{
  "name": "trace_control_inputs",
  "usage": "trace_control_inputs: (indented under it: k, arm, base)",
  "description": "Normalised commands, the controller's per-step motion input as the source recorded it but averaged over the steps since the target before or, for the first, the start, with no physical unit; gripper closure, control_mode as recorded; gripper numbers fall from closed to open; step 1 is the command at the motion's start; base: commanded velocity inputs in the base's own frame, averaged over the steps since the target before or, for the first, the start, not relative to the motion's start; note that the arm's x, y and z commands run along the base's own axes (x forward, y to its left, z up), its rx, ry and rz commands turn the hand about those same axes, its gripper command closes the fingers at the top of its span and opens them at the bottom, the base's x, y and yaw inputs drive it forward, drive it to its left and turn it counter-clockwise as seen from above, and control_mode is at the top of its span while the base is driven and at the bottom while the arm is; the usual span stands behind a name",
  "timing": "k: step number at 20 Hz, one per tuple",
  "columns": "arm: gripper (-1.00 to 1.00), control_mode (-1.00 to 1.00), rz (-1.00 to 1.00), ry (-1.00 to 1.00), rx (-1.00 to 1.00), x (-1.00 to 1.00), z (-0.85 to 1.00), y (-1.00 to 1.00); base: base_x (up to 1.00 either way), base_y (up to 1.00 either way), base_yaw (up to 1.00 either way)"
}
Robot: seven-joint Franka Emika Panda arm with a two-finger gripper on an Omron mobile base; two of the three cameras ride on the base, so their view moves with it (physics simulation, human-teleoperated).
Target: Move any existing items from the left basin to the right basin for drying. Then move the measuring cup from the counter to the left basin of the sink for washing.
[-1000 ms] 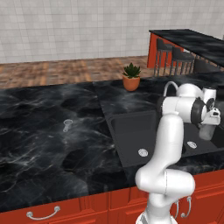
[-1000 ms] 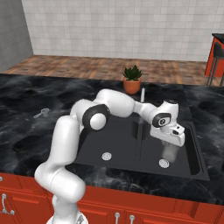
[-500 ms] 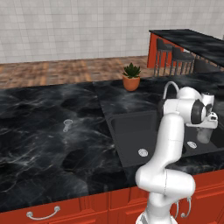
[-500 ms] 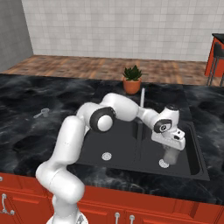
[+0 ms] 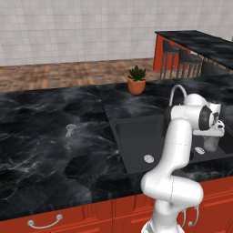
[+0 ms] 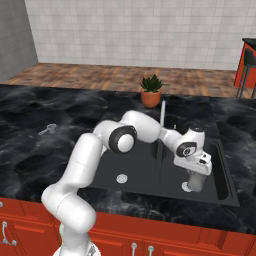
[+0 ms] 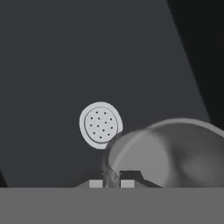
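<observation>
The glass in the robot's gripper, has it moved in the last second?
Yes. The glass has sunk lower in the right basin, nearer its drain.

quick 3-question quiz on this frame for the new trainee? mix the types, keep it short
1. True or false: the gripper is shut on the rim of a clear glass.
2. Which basin of the sink is the glass over? A) left B) right C) neither, it is over the counter
3. Fill in: the small measuring cup lies on the ______, to the left of the sink.

Key
1. True. In the hand view the fingertips pinch the rim.
2. B. The glass hangs low in the right basin, beside its drain.
3. Counter. It is untouched, well apart from the arm.
</observation>
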Motion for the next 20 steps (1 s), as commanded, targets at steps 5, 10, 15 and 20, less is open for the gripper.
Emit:
trace_control_inputs:
  k: [5,10,15,20]
  arm:
    - [1.0,-1.0,0.03,-0.05,-0.01,0.01,-0.25,0.0]
    - [1.0,-1.0,0.03,-0.07,0.0,0.0,-0.2,0.0]
    - [1.0,-1.0,0.03,-0.06,0.0,0.0,-0.22,0.0]
    - [1.0,-1.0,0.02,-0.04,-0.01,0.03,-0.23,0.0]
  base:
    - [0.0,0.0,0.0]
    - [0.0,0.0,0.0]
    - [0.0,0.0,0.0]
    - [0.0,0.0,0.0]
